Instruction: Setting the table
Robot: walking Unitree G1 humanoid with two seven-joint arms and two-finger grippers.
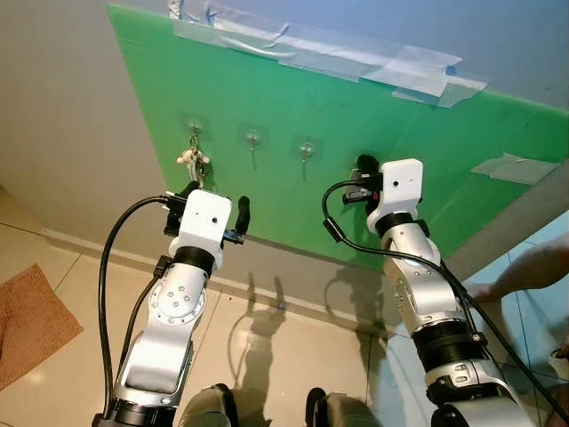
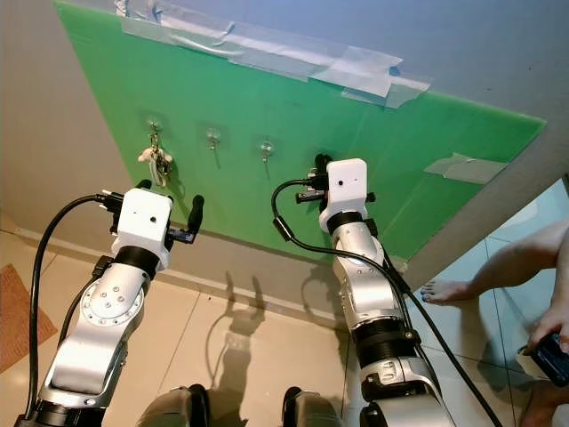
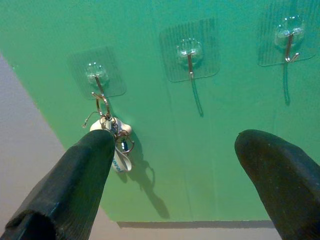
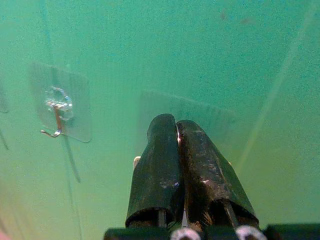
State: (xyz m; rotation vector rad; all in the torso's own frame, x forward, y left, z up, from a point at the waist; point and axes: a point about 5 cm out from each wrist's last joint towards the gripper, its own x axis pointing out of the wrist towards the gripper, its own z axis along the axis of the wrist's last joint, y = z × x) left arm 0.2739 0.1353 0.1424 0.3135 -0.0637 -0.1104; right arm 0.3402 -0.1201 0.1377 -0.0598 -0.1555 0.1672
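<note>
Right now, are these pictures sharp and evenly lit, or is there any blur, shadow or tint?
Left eye view: sharp; both arms cast dark shadows on the glossy floor. Left wrist view: hooks and keys crisp with shadows on the green board, fingers soft. Right wrist view: hazy green tint, grainy, the closed right gripper close to the lens.

1. A board (image 1: 373, 160) is fixed to the wall (image 1: 62, 133) with strips of tape (image 1: 356, 58) along its upper edge.
2. Four hooks are set in a row across the board.
3. A bunch of keys (image 1: 194, 160) is hung on the leftmost hook (image 1: 195, 126).
4. The left gripper (image 1: 216, 210) is held just below the keys, fingers parted.
5. The right gripper (image 1: 364, 171) is placed at the rightmost hook, fingers pressed together.
6. A mat (image 1: 31, 320) lies on the floor (image 1: 267, 347) at far left; a person's foot (image 2: 444, 289) is seen at right.
</note>
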